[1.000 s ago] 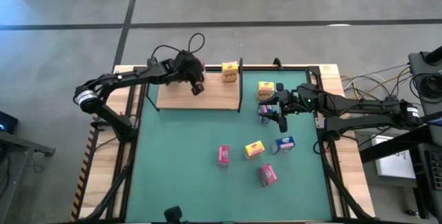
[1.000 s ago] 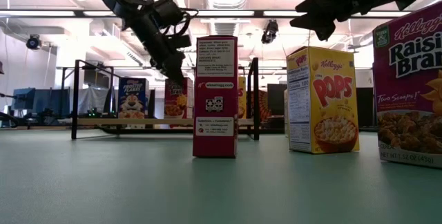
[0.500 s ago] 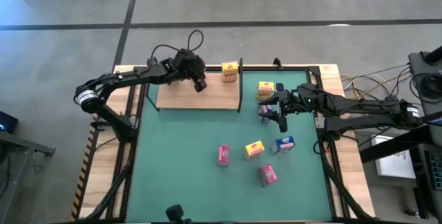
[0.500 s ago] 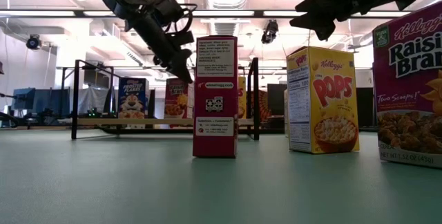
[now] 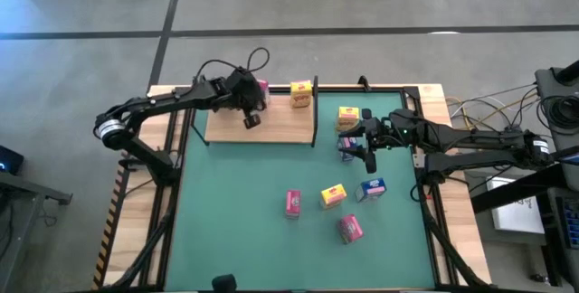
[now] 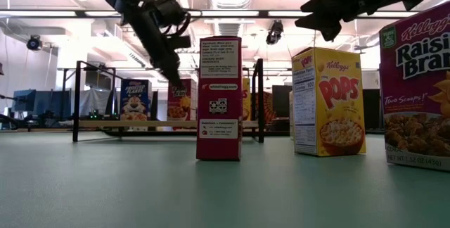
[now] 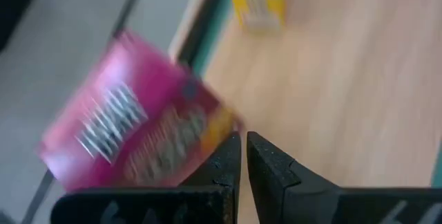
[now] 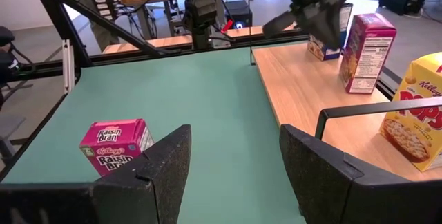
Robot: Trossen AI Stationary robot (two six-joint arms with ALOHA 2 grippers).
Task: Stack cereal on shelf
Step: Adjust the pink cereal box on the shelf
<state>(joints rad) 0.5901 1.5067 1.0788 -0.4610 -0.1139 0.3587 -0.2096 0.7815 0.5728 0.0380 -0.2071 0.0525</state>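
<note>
The light-wood shelf (image 5: 271, 126) lies at the table's far left. A pink box (image 5: 262, 87) and a yellow box (image 5: 301, 95) stand on it. A blue box (image 6: 135, 100) also stands there, hidden under my arm in the high view. My left gripper (image 5: 251, 119) is shut and empty above the shelf, and the pink box (image 7: 131, 141) is just beside its fingers. My right gripper (image 5: 366, 153) hovers open and empty at the far right, by a yellow box (image 5: 348, 117) and a partly hidden blue box (image 5: 346, 148).
On the green mat (image 5: 235, 230) stand a pink box (image 5: 292, 203), a yellow box (image 5: 333, 195), a blue box (image 5: 372, 188) and another pink box (image 5: 351, 229). The shelf's black frame post (image 5: 315, 112) stands at its right end. The mat's left half is bare.
My left gripper has swung a little toward the table's right edge above the shelf, then back toward the left and near side. The pink box that it covered in the high view now shows at the shelf's far edge.
</note>
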